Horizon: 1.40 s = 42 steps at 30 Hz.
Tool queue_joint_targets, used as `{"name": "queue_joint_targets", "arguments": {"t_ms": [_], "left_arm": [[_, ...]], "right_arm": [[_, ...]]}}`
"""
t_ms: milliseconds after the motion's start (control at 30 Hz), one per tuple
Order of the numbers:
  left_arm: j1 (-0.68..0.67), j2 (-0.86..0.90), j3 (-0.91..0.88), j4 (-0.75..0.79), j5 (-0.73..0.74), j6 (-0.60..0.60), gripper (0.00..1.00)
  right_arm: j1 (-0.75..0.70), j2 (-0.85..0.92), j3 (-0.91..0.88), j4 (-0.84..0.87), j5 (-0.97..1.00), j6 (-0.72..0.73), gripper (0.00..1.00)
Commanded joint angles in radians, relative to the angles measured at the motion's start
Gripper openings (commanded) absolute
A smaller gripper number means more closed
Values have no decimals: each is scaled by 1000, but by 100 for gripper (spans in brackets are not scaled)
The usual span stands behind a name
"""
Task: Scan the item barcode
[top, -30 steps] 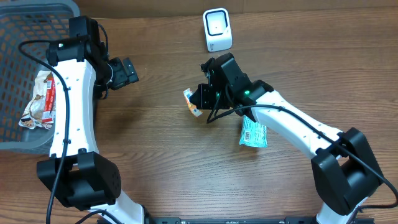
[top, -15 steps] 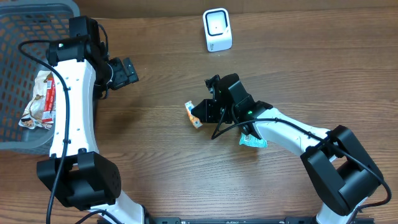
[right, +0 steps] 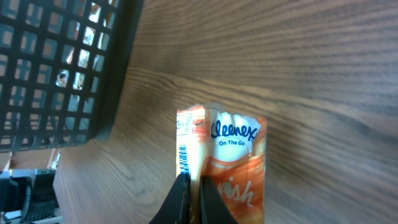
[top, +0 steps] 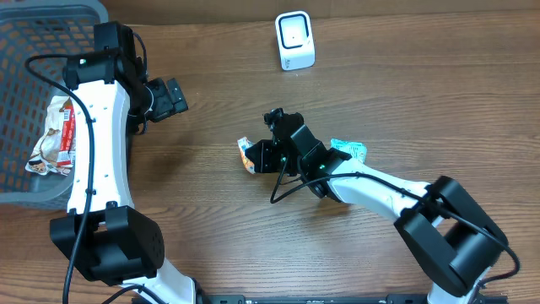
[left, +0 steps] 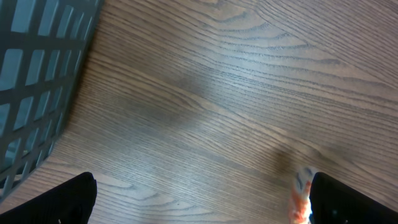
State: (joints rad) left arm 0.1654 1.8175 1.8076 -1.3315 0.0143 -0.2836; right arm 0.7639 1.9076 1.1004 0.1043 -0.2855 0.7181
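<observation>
An orange and white Kleenex tissue pack [top: 245, 154] [right: 231, 163] is held by one thin edge in my right gripper [top: 258, 155] [right: 191, 186], which is shut on it just above the wood, left of the table's middle. A blue barcode [right: 182, 155] runs down the pack's narrow side. The white scanner [top: 294, 40] stands at the back, well away from the pack. My left gripper [top: 171, 95] [left: 199, 208] hangs open near the basket with nothing between its fingers. The left wrist view catches the pack's edge [left: 300, 198] by its right finger.
A dark mesh basket [top: 21, 101] [right: 62, 68] [left: 37, 81] at the far left holds a snack packet [top: 52, 137]. A teal packet [top: 348, 150] lies flat on the wood beside the right arm.
My right gripper has carried the tissue pack left and toward the table's front, away from the scanner. The teal packet now shows beside the arm. The left arm is unmoved.
</observation>
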Motion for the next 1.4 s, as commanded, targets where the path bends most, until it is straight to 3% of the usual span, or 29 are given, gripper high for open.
{"name": "queue_joint_targets", "arguments": {"t_ms": [0,267,400,733,833,1067,1133,1267,1367], "left_arm": [[3,-33,19,1,-3,18,100],[3,-33,19,1,-3,18,100],[3,-33,19,1,-3,18,100],[3,-33,19,1,-3,18,100],[3,-33,19,1,-3,18,100],[3,-33,19,1,-3,18,100],[3,-33,19,1,-3,18,100],[3,-33,19,1,-3,18,100],[3,-33,19,1,-3,18,100]], "right_arm": [[0,53,-2,18,-16,24,4],[0,66,-2,17,-16,23,4],[0,66,-2,6,-13,23,19],[-3,66,-2,-31,22,12,25],[-12,60,8,-37,-31,-58,25],[-11,33,204,-356,-20,-227,29],[-6,33,236,-412,-3,-269,29],[18,34,242,-410,-3,-323,10],[61,35,242,-394,59,-381,8]]}}
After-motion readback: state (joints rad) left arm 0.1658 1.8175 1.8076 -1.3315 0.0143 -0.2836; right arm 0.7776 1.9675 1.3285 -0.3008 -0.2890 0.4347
